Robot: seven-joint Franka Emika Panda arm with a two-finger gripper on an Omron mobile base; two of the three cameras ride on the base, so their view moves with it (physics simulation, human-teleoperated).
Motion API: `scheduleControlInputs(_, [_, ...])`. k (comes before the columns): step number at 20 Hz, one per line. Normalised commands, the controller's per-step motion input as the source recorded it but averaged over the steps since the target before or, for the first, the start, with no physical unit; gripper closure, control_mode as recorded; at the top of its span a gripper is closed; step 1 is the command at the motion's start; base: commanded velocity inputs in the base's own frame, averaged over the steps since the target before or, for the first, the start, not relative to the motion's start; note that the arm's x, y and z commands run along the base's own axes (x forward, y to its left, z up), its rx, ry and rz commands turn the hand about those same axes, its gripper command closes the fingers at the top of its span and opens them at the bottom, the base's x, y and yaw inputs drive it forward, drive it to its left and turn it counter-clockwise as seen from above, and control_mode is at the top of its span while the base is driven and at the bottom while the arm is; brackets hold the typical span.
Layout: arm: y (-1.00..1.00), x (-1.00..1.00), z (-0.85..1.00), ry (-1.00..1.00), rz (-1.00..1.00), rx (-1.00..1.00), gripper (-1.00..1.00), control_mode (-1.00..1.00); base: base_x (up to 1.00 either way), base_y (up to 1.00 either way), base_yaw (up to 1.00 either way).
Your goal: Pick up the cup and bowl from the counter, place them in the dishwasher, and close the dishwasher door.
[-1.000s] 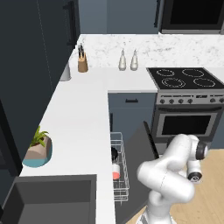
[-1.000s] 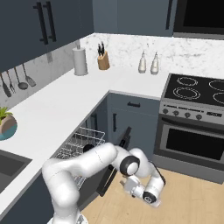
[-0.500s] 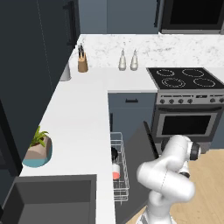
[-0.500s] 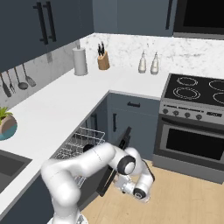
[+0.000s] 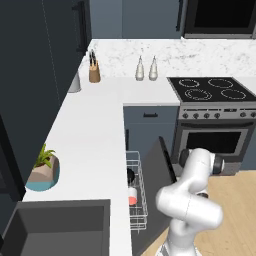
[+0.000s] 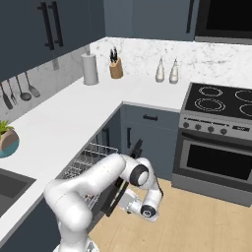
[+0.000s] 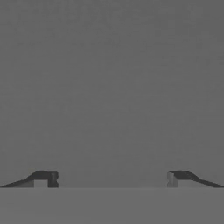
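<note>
Spread wide and holding nothing, the gripper point(image 7: 111, 178) faces a flat grey surface at very close range; its two fingertips point(image 7: 43, 177) stand far apart at the bottom of the hand view. From the base cameras the hand sits low, on the outer face of the dishwasher door point(image 5: 159, 175), which stands tilted, part-way between open and shut. Behind that panel, on the far side from the hand, the white wire rack of the dishwasher point(image 5: 136, 200) is pulled out, and the cup point(image 5: 132, 195) and the bowl point(image 5: 130, 176) lie in it, the bowl beyond the cup toward the back wall. The counter point(image 5: 87, 150) runs above and beyond the rack.

What remains, as I judge it, is pushing the door shut. With the rack sticking out, the rising panel could jam against it and stop short. A push from the open fingers could also slide off the smooth face, since nothing is gripped.
</note>
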Motion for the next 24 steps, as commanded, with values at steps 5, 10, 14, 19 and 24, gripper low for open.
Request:
scheduleControlInputs(5, [0.98,-0.45,0.84,-0.01,-0.05,0.07,-1.0,-1.0,0.0,0.0,0.0])
scheduleControlInputs(10, [1.0,-0.23,0.69,0.0,-0.13,0.0,-1.0,-1.0,0.0,0.0,0.0])
scheduleControlInputs(14, [1.0,-0.11,0.66,0.0,-0.14,-0.02,-1.0,-1.0,0.0,0.0,0.0])
scheduleControlInputs(19, [1.0,-0.02,0.57,0.0,-0.18,-0.11,-1.0,-1.0,0.0,0.0,0.0])
scheduleControlInputs(24, [1.0,0.0,0.31,-0.03,-0.12,-0.21,-1.0,-1.0,0.0,0.0,0.0])
